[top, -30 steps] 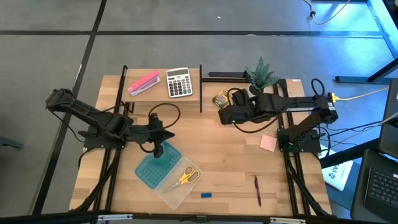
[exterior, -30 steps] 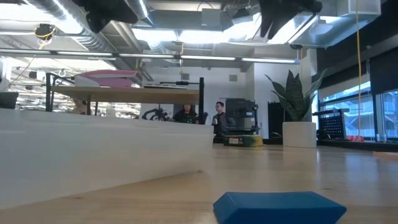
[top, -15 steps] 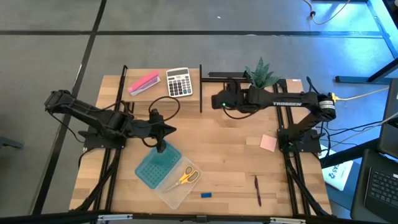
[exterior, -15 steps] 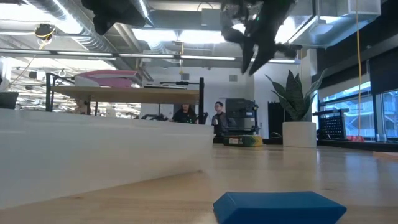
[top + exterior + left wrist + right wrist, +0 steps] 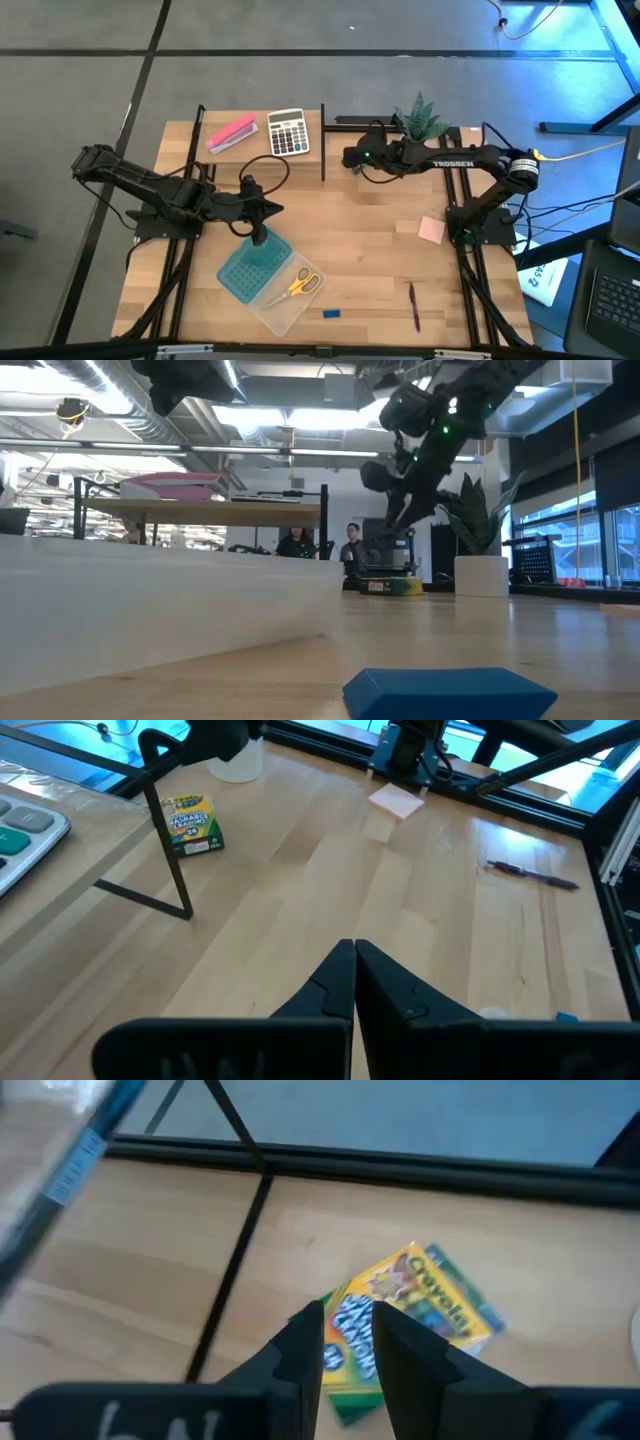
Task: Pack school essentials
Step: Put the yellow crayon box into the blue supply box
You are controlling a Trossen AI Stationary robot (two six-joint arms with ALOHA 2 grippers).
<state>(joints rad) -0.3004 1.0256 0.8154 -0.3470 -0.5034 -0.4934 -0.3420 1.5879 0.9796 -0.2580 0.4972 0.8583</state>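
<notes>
One right claw (image 5: 347,1342) poised over crayon box (image 5: 410,1325).

A tiny blue eraser (image 5: 450,693) is lying on the wooden table (image 5: 560,650) in the near foreground, and a pale translucent container wall (image 5: 150,610) is occupying the left of the scene. The right arm (image 5: 430,435) is hanging down from above at upper centre-right with green lights glowing on it, while part of the left arm (image 5: 185,380) is showing at the upper left. In the room behind, two people (image 5: 325,543) are standing near a shelf frame (image 5: 200,510) bearing a pink oblong block (image 5: 170,485), and a potted plant (image 5: 475,530) is standing to the right.
</notes>
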